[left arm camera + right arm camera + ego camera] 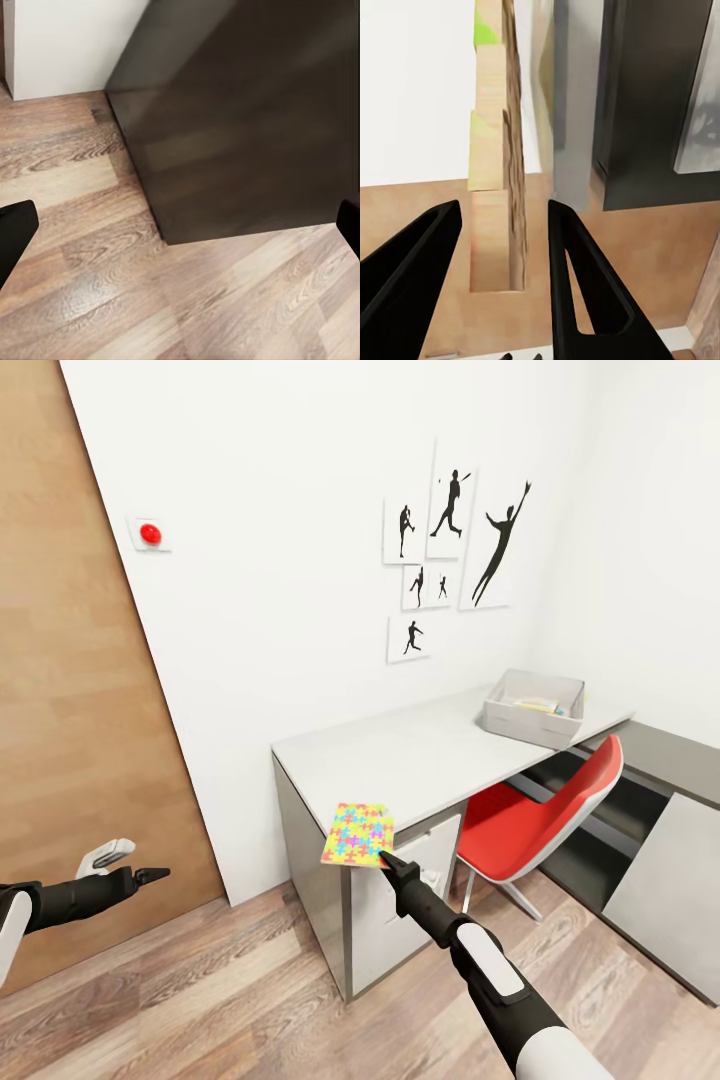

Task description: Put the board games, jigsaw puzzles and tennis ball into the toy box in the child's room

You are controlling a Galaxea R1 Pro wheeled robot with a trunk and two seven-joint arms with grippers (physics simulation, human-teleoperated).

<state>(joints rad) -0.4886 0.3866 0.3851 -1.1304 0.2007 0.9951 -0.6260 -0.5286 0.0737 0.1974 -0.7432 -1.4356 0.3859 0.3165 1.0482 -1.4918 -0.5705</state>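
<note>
Your right gripper (383,857), lower centre of the head view, is closed on one corner of a jigsaw puzzle (358,834), holding it flat just above the table's (400,760) near corner. In the right wrist view the puzzle (499,150) sits edge-on between the fingers (412,277), but you can't confirm pad contact there.

Your left gripper (125,865) is at the lower left edge, in front of the wooden door (80,710), fingers apart and empty. The left wrist view looks down at the wood floor (112,285) and a dark panel (240,120); only its fingertips (15,232) show, at the frame edges.

Mid-frame right: a red chair (540,820) is tucked at the table.

Far end of the table, right of centre: the toy box (535,710) is upright with something colourful inside; you can't tell what.

Behind it all are a white wall with silhouette pictures (455,550) and a red button (150,534) in the upper left.
</note>
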